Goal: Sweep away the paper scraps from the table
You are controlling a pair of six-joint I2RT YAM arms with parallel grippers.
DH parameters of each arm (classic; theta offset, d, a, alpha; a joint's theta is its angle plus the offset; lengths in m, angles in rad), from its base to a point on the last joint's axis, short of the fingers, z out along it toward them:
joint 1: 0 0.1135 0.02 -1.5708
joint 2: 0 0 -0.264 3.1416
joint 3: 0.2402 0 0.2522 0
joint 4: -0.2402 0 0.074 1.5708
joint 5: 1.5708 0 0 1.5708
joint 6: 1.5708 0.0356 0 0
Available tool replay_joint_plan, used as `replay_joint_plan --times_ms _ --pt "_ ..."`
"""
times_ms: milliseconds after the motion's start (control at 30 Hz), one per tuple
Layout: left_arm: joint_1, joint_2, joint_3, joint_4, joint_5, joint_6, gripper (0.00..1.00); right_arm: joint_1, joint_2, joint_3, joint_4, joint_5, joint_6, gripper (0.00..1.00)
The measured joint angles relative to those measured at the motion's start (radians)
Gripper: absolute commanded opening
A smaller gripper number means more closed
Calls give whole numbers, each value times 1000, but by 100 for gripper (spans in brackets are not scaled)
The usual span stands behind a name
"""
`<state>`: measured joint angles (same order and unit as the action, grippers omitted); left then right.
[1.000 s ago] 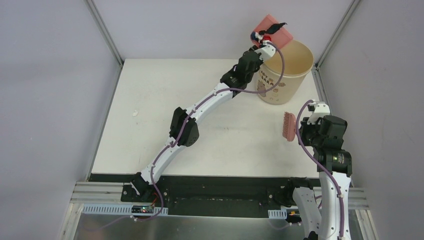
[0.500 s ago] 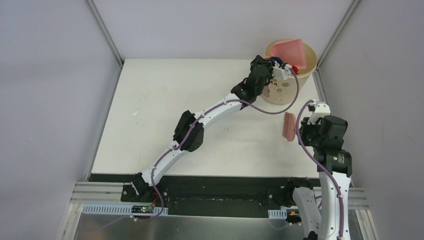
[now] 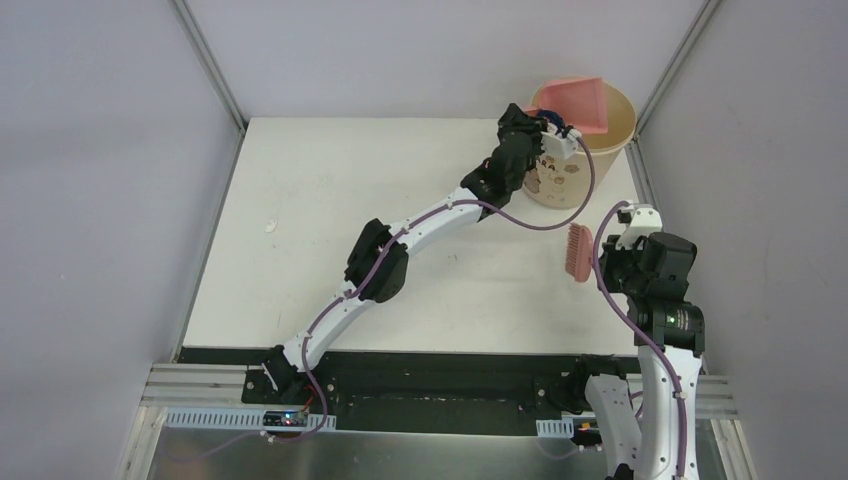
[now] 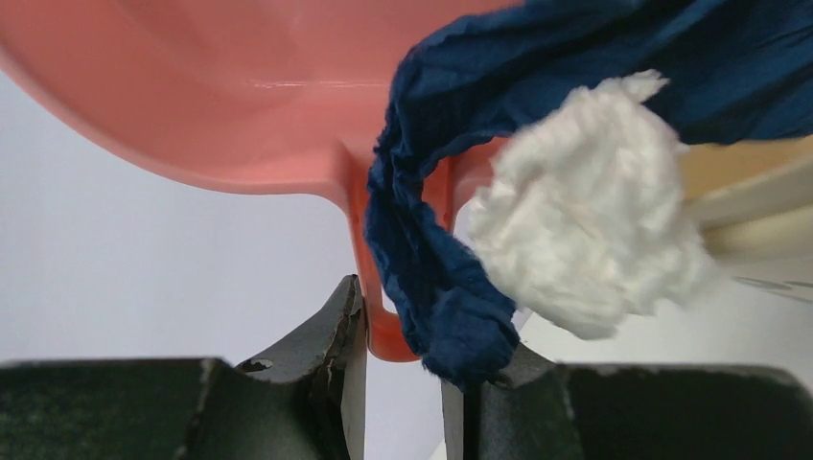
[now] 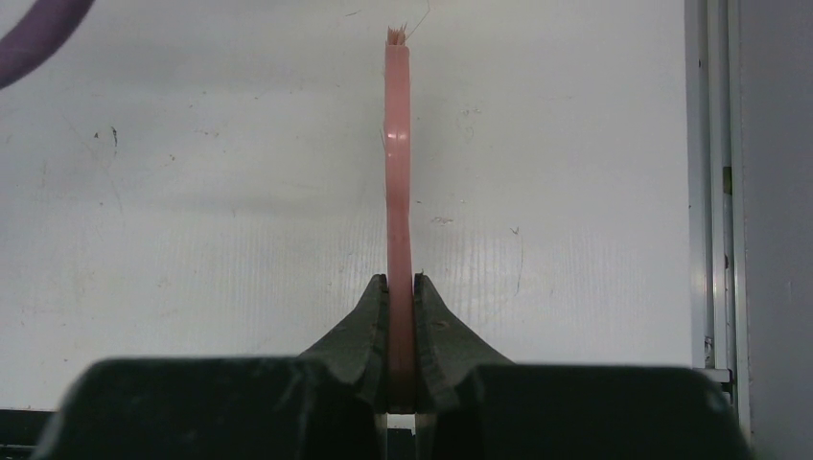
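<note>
**Left arm.** The left fingers [image 4: 350, 321] are closed on the handle of the pink dustpan [image 4: 240, 86]. The handle stands upright between the two tips. In the top view the arm reaches across the bench [image 3: 330, 180]. The left fingers [image 3: 540, 135] hold the dustpan [image 3: 578, 105] beyond themselves, over the open mouth of the beige bucket [image 3: 560, 185].

**Paper scraps.** The wrist camera shows two paper scraps [image 4: 422, 259] directly ahead of the fingers.
- A dark blue crumpled strip hangs down beside the handle. Its lower end lies against the right-hand tip.
- A white wad [image 4: 585, 240] sits just beside the strip, on the side away from the handle. It is slightly blurred, and whether it rests on anything cannot be told.
- Well to the left of both arms, a small white speck [image 3: 270, 226] lies on the bench. It may be another scrap, but it is too small to confirm.

**Right arm.** The right fingers [image 5: 379, 302] are clamped on the pink brush [image 5: 398, 163], which stands edge-on and points straight ahead of them. The bench [image 5: 192, 192] is below. In the top view the brush [image 3: 577, 250] projects to the left of the right fingers [image 3: 603, 255], near the bench's right edge and apart from the bucket.
</note>
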<state>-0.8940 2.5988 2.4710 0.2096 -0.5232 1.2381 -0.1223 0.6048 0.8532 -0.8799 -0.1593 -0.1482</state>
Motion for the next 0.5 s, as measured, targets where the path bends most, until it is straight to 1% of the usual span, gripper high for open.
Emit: replay_joint_plan --times_ms 200,367,500 --pt "-3 -26 0 -13 -35 -115 0 -6 -9 0 0 -3 0 0" --pt "-3 -73 14 -92 -55 -262 0 -15 -19 0 0 -3 0 0" --pt "-3 -106 33 -126 -57 -326 0 -18 -21 0 0 -6 0 0"
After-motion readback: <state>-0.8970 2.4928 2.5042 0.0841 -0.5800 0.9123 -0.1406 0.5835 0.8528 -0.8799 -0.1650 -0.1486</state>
